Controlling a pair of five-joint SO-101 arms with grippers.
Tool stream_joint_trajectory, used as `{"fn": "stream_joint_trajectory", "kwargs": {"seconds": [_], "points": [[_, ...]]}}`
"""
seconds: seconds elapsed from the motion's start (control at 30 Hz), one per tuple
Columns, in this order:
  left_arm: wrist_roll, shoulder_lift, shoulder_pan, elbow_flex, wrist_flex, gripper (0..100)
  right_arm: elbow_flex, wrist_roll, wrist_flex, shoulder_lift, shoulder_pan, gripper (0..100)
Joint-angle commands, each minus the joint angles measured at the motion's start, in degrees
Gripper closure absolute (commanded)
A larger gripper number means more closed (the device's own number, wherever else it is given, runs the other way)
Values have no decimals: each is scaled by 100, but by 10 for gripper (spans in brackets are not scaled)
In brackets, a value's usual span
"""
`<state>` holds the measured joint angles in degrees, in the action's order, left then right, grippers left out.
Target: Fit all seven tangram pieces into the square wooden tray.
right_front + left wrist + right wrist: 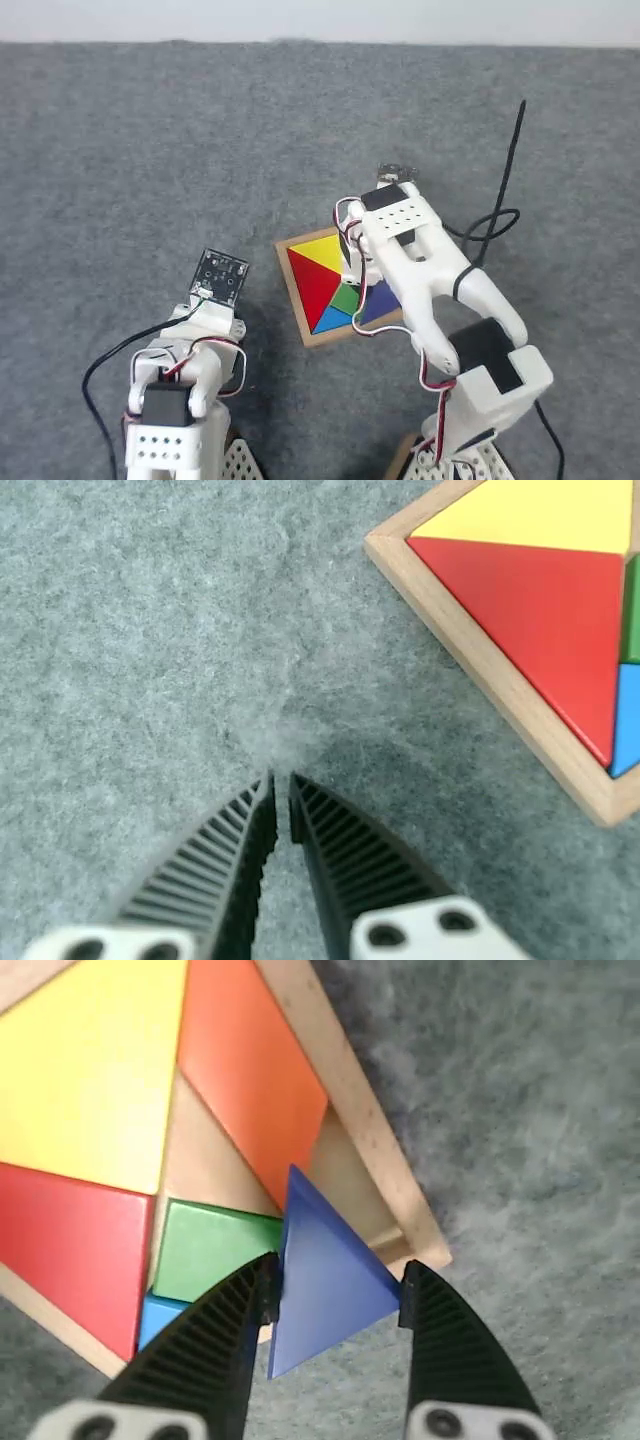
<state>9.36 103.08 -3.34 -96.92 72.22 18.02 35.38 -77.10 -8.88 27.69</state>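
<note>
Two arms are standing over the grey surface (120, 150) in the high view. The left arm (185, 390) is sitting at the lower left, apart from the job. The right arm (410, 250) is leaning over the wooden tray (293, 296) just right of centre and covering its right side. A yellow piece (318, 252), a red piece (312, 285), a green piece (345, 298) and a light blue piece (330, 320) are lying in the tray's left half.

In the left wrist view, the left gripper (281, 780) is hanging just above bare surface with its fingers almost closed and nothing between them. It is probably being kept there so it is not crowding the tray, whose corner is occupying the upper right.

In the right wrist view, the right gripper (338, 1282) is pinching a dark blue triangle (320, 1260) by two of its edges, with the fingers (215, 1330) drawn in narrowly onto it. The triangle is being held over the tray corner at the frame's lower right, overlapping the rim. Its top point is aiming at the bare wood between the orange piece (250, 1070) and the green piece. The empty tray corner beneath the triangle is looking like its intended seat, and the triangle likely needs turning and lowering to drop in flat.
</note>
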Motion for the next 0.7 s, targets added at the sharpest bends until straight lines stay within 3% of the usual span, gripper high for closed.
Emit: {"fn": "stream_joint_trajectory", "kwargs": {"seconds": [0.0,0.2,0.4,0.67], "points": [[44,97,-35,57,18,978,-325,-35,127,40,31,840],[44,97,-35,57,18,978,-325,-396,127,92,57,654],[44,97,-26,57,18,978,-325,-404,277,101,48,657],[44,97,-26,57,18,978,-246,-624,532,1200,31,754]]}}
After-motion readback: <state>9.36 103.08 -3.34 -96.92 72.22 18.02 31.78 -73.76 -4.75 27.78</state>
